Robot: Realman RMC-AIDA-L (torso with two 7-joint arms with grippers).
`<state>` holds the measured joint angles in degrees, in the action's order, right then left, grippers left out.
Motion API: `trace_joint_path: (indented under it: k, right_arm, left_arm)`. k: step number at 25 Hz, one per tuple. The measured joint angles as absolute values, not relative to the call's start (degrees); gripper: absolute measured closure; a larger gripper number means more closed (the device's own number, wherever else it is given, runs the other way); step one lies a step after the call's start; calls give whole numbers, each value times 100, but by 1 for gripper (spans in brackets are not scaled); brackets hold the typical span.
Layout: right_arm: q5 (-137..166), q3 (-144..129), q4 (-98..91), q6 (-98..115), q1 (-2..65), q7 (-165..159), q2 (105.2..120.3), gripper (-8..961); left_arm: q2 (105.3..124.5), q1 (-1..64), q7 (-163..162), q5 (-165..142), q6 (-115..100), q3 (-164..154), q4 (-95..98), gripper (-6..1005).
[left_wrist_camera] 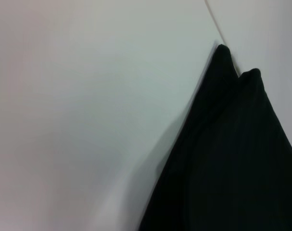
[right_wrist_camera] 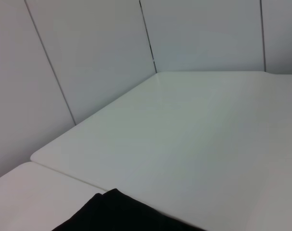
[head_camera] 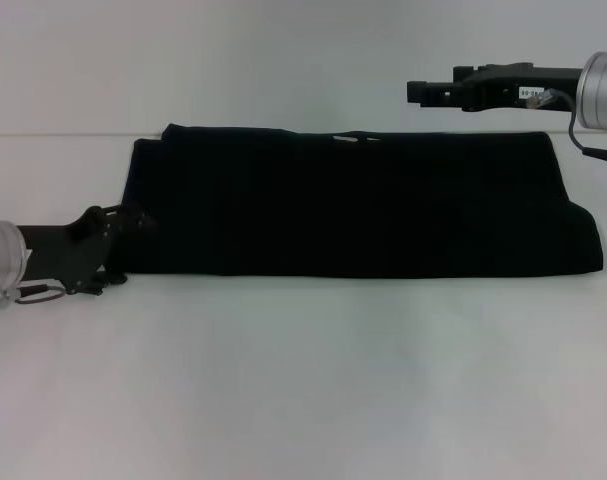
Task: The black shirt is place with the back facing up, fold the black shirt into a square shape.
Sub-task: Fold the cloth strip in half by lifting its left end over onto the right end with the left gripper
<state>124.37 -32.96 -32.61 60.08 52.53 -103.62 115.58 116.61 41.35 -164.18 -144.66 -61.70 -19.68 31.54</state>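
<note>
The black shirt [head_camera: 363, 205] lies on the white table [head_camera: 303, 390] as a long flat band running left to right, plain side up. A small pale mark [head_camera: 351, 138] shows at its far edge. My left gripper [head_camera: 133, 225] is low at the shirt's near-left corner, against the fabric edge. The left wrist view shows two pointed shirt corners [left_wrist_camera: 232, 159] on the table. My right gripper [head_camera: 415, 91] is raised above and behind the shirt's far right part, apart from it. The right wrist view shows only a shirt corner [right_wrist_camera: 117, 214].
The table's back edge meets a pale panelled wall [head_camera: 283, 60]. A seam between two tabletops [right_wrist_camera: 64, 171] shows in the right wrist view. Bare table surface lies in front of the shirt.
</note>
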Motion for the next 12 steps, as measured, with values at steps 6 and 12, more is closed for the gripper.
trace_joint_path:
  k: [6, 12]
  right_arm:
    - [12437, -3289, -3283, 6032, 5258, -10371, 11550, 38]
    - [12437, -3330, -3340, 6038, 5253, -10441, 11551, 37]
  left_arm:
    - [11636, 4194, -16416, -14474, -6081, -1976, 3131, 67]
    - [11620, 4202, -16387, -14483, -6028, -1978, 3111, 66]
